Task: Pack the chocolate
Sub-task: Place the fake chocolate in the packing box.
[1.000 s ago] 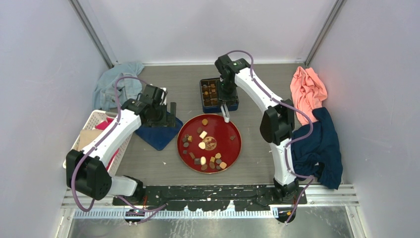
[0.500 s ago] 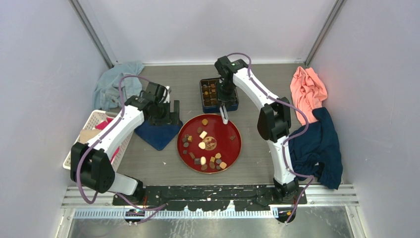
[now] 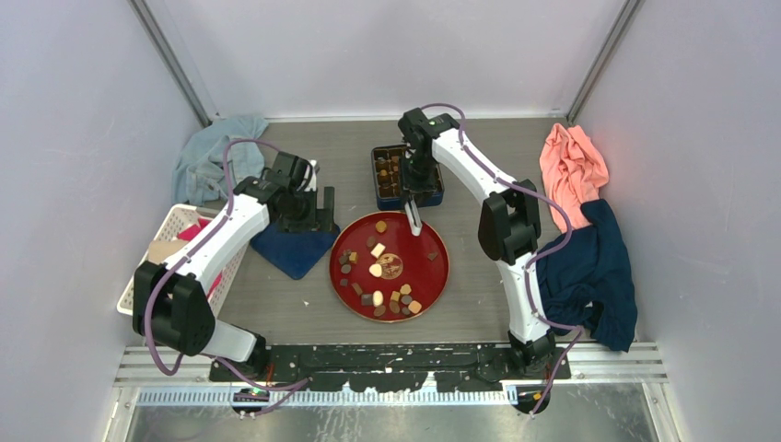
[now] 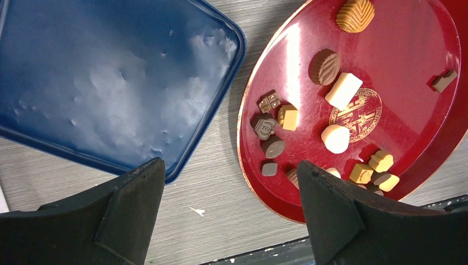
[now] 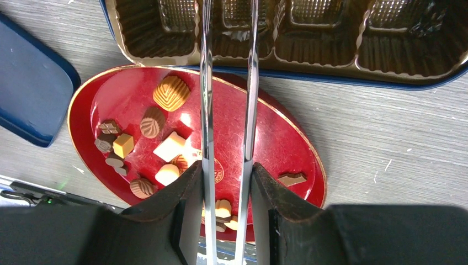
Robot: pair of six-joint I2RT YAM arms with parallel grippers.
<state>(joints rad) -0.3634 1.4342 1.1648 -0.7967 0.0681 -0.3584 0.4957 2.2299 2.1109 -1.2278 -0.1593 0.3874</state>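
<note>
The chocolate [image 3: 378, 250] lies as several small pieces on the red plate [image 3: 433, 276]. In the left wrist view I see an orange-brown shell [image 4: 355, 14], a dark round piece [image 4: 323, 66] and cream pieces [image 4: 343, 90]. My right gripper [image 5: 226, 171] is shut on metal tweezers [image 5: 205, 83], held above the plate's far rim [image 5: 265, 91] and the box's gold tray [image 5: 331, 55]. The tweezer arms stand apart and their tips run out of view. My left gripper [image 4: 229, 171] is open and empty over bare table, between the blue lid [image 4: 110, 83] and the plate [image 4: 419, 55].
The blue box [image 3: 405, 177] behind the plate holds a few pieces at its left. A white basket [image 3: 175, 249] stands at the left. Cloths lie at the back left [image 3: 216, 161] and along the right [image 3: 589, 239].
My left gripper has shifted a little right, toward the plate. My right gripper and tweezers have dipped slightly lower. The pieces on the plate have not moved.
</note>
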